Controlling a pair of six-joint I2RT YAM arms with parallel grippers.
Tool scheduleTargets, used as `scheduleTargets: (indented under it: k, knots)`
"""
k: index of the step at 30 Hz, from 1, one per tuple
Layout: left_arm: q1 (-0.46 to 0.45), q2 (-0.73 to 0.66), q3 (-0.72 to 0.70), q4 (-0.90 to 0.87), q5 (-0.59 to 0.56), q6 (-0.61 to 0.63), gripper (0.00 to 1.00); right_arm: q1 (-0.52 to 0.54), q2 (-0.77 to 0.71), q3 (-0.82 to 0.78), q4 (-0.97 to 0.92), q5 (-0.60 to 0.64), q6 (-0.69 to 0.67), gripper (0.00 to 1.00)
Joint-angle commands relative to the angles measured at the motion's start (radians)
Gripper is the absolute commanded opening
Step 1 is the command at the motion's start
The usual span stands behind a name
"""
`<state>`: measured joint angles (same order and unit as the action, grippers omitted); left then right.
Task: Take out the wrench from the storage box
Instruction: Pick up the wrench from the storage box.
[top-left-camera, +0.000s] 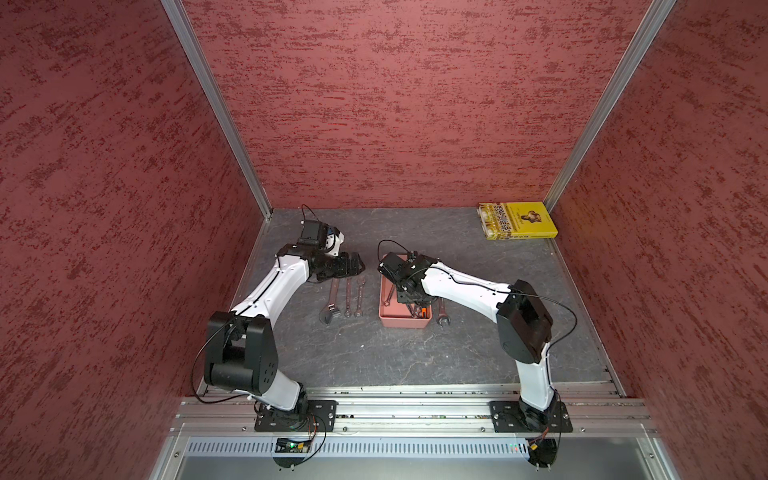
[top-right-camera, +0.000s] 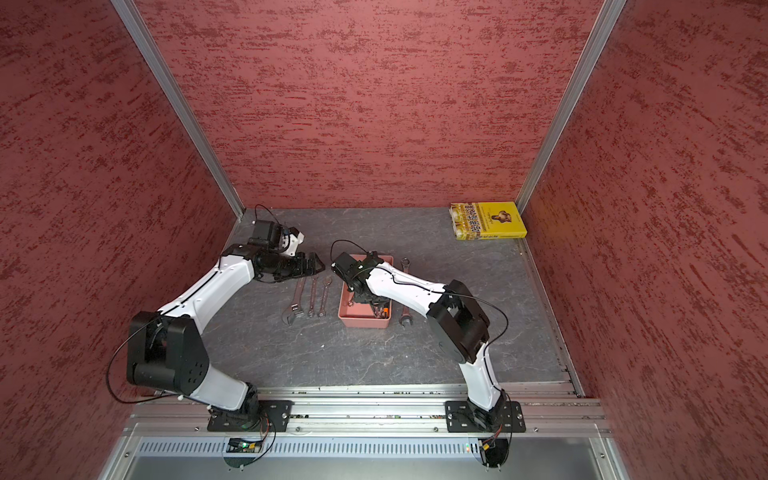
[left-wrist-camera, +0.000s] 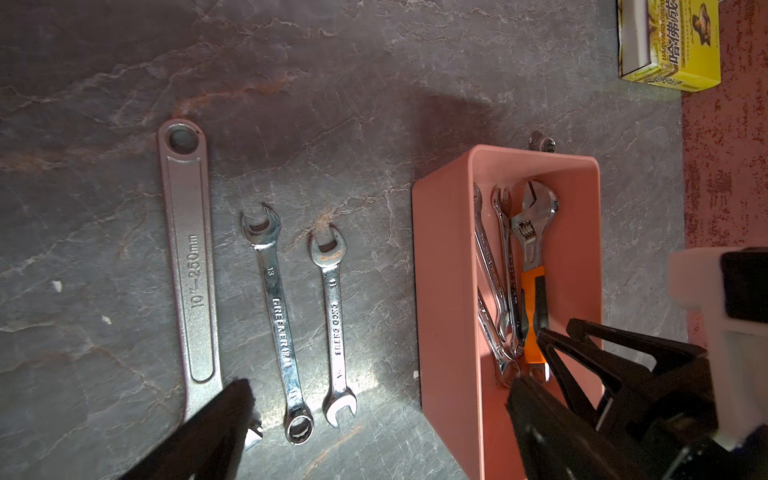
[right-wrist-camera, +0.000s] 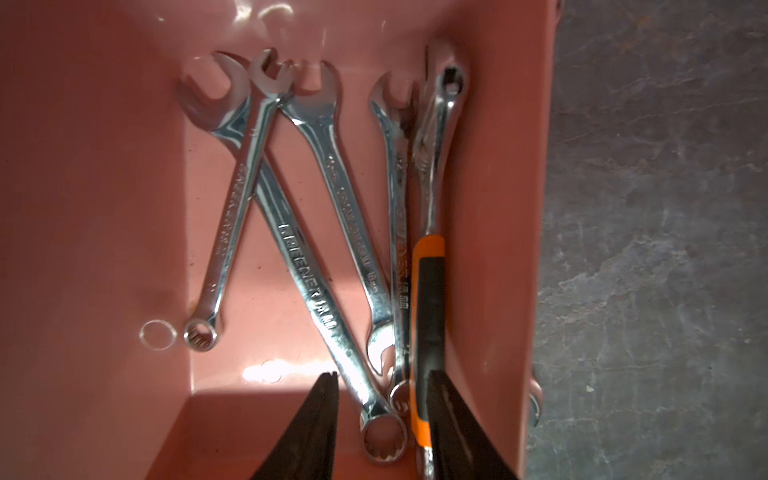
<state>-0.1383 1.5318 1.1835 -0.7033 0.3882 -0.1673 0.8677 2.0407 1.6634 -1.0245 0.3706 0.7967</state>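
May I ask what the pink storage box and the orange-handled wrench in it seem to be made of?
The storage box looks like glossy moulded plastic: smooth walls, soft highlights. The orange-handled wrench seems polished steel, mirror-bright at its shank, with an orange-black sleeve, probably rubber or plastic.
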Motion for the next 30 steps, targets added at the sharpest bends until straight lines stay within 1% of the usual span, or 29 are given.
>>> scheduleTargets:
  k: [1,12,16,21,25,28,30]
  knots:
    - [0.005,-0.023,-0.016,-0.004,0.010,0.012,1.00,-0.007,0.029,0.048,-0.058,0.089,0.010,0.39]
    - [0.006,-0.020,-0.028,0.000,0.010,0.015,1.00,-0.039,0.083,0.037,-0.050,0.077,0.029,0.39]
    - [0.006,-0.018,-0.037,0.005,0.008,0.015,1.00,-0.052,0.095,0.013,-0.019,0.046,0.024,0.39]
    - [0.006,-0.019,-0.046,0.011,0.008,0.012,1.00,-0.059,0.114,0.007,-0.017,0.055,0.017,0.38]
    - [0.006,-0.017,-0.048,0.011,0.007,0.012,1.00,-0.059,0.121,-0.005,0.027,0.006,0.002,0.35]
    - [0.006,-0.020,-0.051,0.010,0.006,0.012,1.00,-0.059,0.101,-0.034,0.111,-0.054,-0.024,0.34]
    - [0.008,-0.020,-0.053,0.010,0.006,0.011,1.00,-0.062,0.100,-0.035,0.122,-0.073,-0.023,0.32]
